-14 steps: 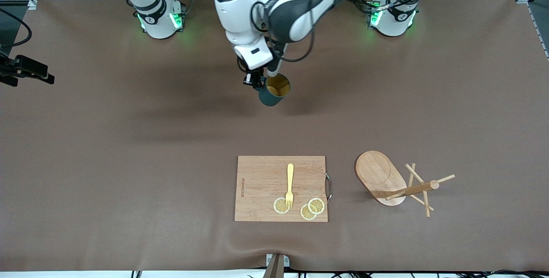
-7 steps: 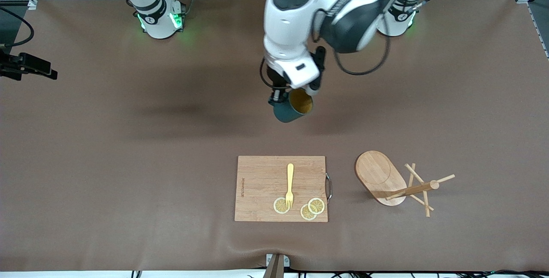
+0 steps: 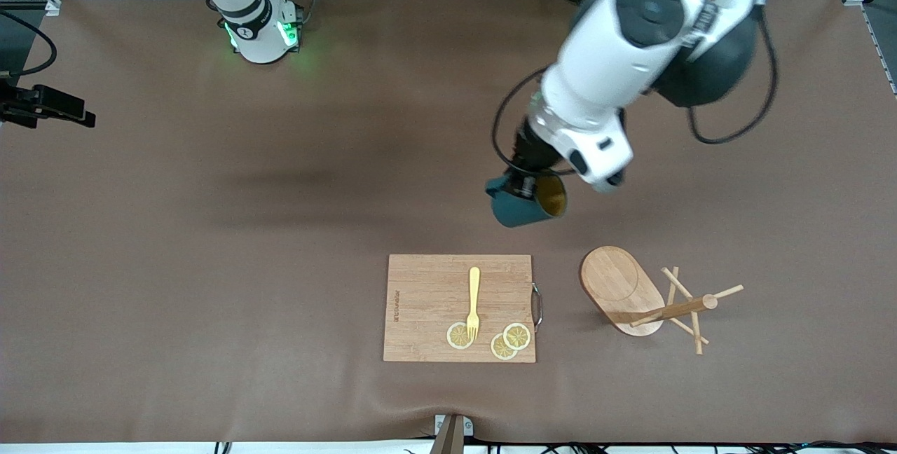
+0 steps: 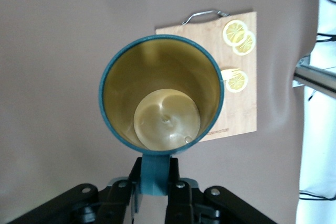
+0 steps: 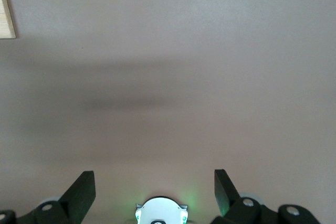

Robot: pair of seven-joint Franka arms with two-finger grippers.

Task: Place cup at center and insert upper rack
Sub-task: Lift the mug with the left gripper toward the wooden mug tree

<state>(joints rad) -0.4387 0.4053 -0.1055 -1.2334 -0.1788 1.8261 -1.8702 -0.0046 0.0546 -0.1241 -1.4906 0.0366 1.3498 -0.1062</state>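
Over bare table, left pincer (image 4: 156, 192) grips cup (image 3: 522, 203), seemingly tilted.

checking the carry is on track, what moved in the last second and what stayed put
The left gripper, shut on the handle of the cup, carried it through the air toward the left arm's end of the table and closer to the upper rack. The rack stands upright as before. The cutting board, fork and lemon slices have not shifted. The right gripper waits open.
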